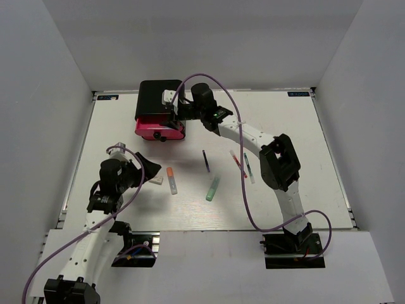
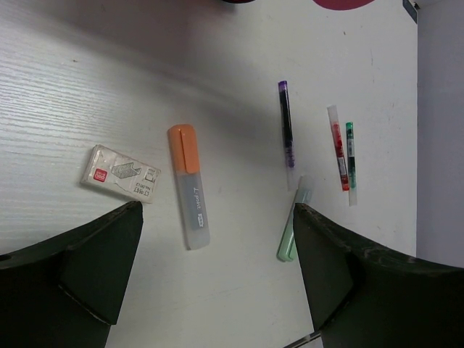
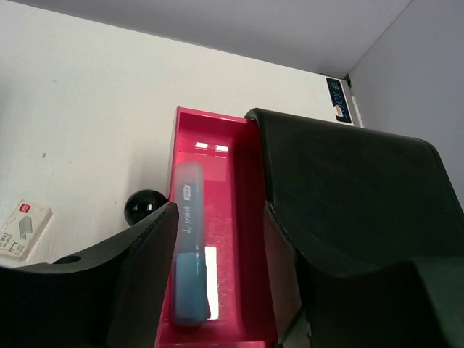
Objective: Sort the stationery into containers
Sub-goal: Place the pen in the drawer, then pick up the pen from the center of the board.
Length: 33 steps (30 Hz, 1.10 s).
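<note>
A pink drawer (image 1: 157,128) stood pulled out of the black cabinet (image 1: 157,94) near the far edge of the surface (image 1: 304,126), its round black knob (image 1: 162,137) facing the arms. In the right wrist view a light blue marker (image 3: 188,254) lay flat inside the drawer, along the wall that carries the knob. The right fingers (image 3: 138,283) hung over the drawer, spread apart on either side of the marker and gripping nothing.

The remaining stationery lay loose mid-surface. From the left came the white eraser (image 2: 119,174), the orange-capped marker (image 2: 190,187), the purple pen (image 2: 286,125) and the mint green marker (image 2: 293,221). Last were the red pen (image 2: 338,148) and green pen (image 2: 350,156), side by side. The left fingers (image 2: 94,268) hovered wide open and empty above the eraser and orange-capped marker.

Bare surface stretched from the pens to the right edge, and a narrower strip ran between the eraser and the left edge. Grey walls rose on the left, right and far sides.
</note>
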Motion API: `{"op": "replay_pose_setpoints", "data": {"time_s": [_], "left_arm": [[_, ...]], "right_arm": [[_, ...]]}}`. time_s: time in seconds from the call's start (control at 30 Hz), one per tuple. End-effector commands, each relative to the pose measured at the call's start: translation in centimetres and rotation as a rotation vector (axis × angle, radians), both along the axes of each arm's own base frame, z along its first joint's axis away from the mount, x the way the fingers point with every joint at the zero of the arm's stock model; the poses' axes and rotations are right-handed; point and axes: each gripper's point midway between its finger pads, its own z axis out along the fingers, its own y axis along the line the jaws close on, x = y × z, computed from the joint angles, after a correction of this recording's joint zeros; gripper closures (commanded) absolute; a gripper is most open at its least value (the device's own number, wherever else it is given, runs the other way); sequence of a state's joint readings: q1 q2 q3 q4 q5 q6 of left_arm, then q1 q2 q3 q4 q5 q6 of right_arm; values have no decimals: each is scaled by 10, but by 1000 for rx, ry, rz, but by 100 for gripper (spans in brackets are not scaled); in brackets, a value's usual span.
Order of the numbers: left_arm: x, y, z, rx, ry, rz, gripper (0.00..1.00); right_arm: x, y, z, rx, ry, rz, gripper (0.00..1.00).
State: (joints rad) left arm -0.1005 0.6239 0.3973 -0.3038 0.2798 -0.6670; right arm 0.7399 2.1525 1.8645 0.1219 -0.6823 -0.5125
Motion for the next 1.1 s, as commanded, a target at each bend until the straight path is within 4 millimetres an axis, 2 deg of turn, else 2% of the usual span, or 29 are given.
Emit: {"op": "replay_pose_setpoints", "data": {"time_s": [0.0, 0.07, 0.17, 0.2, 0.23, 0.27, 0.3, 0.37, 0.4, 0.43, 0.47, 0.5, 0.53, 0.57, 0.6, 0.63, 0.67, 0.7, 0.73, 0.77, 0.83, 0.87, 0.9, 1.07], "left_arm": [[5, -5, 18, -10, -49, -23, 7], [7, -5, 16, -9, -36, -23, 9], [10, -6, 20, -13, -32, -31, 15], [12, -7, 20, -12, -23, -31, 19], [14, -8, 23, -8, -26, -45, 21], [15, -10, 22, -12, -22, -53, 25], [17, -10, 24, -4, -24, -57, 38], [20, -14, 20, -13, 2, -78, 51], [22, -14, 22, -6, 1, -82, 58], [23, -17, 17, -13, 20, -98, 58], [24, -19, 18, -20, 24, -111, 58], [24, -22, 17, -20, 28, -122, 58], [23, -24, 14, -26, 40, -132, 58], [23, -26, 12, -25, 50, -141, 58], [21, -30, 6, -23, 70, -156, 56], [21, -31, 6, -17, 70, -155, 52], [19, -33, 0, -14, 96, -164, 50], [19, -38, 1, -15, 100, -170, 48], [19, -40, -5, -8, 121, -172, 45], [21, -41, -5, -5, 130, -163, 40], [22, -48, -9, 15, 153, -165, 38], [20, -50, -22, 25, 205, -161, 37], [25, -53, -17, 32, 206, -149, 37], [18, -53, -41, 147, 341, -64, 37]], "right_arm": [[2, -6, 31, 44, -59, -14, 43], [2, -6, 42, 72, -80, -23, 43], [2, -15, 63, 113, -91, -54, 49], [-3, -22, 80, 135, -107, -69, 50], [0, -27, 78, 139, -102, -100, 53], [-3, -34, 90, 156, -114, -120, 63], [9, -41, 94, 162, -122, -206, 71], [8, -63, 97, 164, -127, -303, 87], [24, -77, 112, 218, -158, -438, 87], [18, -92, 102, 206, -141, -474, 85], [20, -100, 103, 208, -139, -502, 69], [23, -112, 83, 136, -87, -538, 53], [17, -118, 83, 112, -81, -536, 41], [13, -126, 58, 34, -27, -535, 35], [7, -136, 49, -12, -4, -535, 34], [-1, -146, 37, -40, 28, -535, 36], [-7, -156, 11, -85, 83, -542, 42], [-19, -168, -4, -110, 114, -547, 49], [-19, -178, -11, -118, 127, -567, 52], [-35, -191, -30, -141, 168, -579, 55], [-39, -205, -40, -154, 194, -606, 57], [-44, -211, -34, -135, 196, -623, 57], [-52, -218, -56, -172, 227, -627, 57], [-58, -245, -67, -187, 243, -682, 56]]}}
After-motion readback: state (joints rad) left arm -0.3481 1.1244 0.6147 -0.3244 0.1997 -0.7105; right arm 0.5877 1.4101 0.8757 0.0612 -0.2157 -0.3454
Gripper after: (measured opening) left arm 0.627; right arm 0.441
